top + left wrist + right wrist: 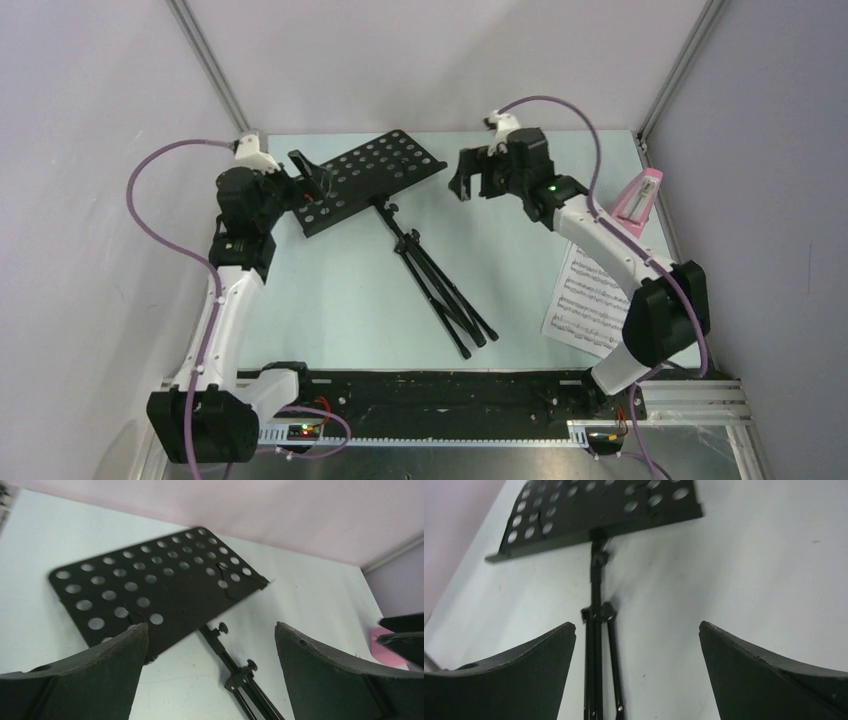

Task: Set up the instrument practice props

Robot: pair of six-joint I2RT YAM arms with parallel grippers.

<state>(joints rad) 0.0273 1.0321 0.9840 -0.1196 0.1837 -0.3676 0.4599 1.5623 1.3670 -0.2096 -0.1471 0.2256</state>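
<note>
The black music stand lies flat on the table, its hole-punched desk (pixel 372 178) at the back and its folded tripod legs (pixel 445 295) pointing toward the front. My left gripper (pixel 312 180) hovers open at the desk's left end, and the desk (pixel 155 587) takes up the upper middle of the left wrist view. My right gripper (pixel 470 172) hangs open just right of the desk, looking down at the stand's pole (pixel 594 625). A pink metronome (pixel 640 197) stands at the right edge. White sheet-music pages (pixel 585 298) lie at the right, partly under the right arm.
Metal frame posts (pixel 215 70) rise at the back corners against the pale walls. A black rail (pixel 440 395) with the arm bases runs along the near edge. The right arm (pixel 620 260) reaches over the sheet music.
</note>
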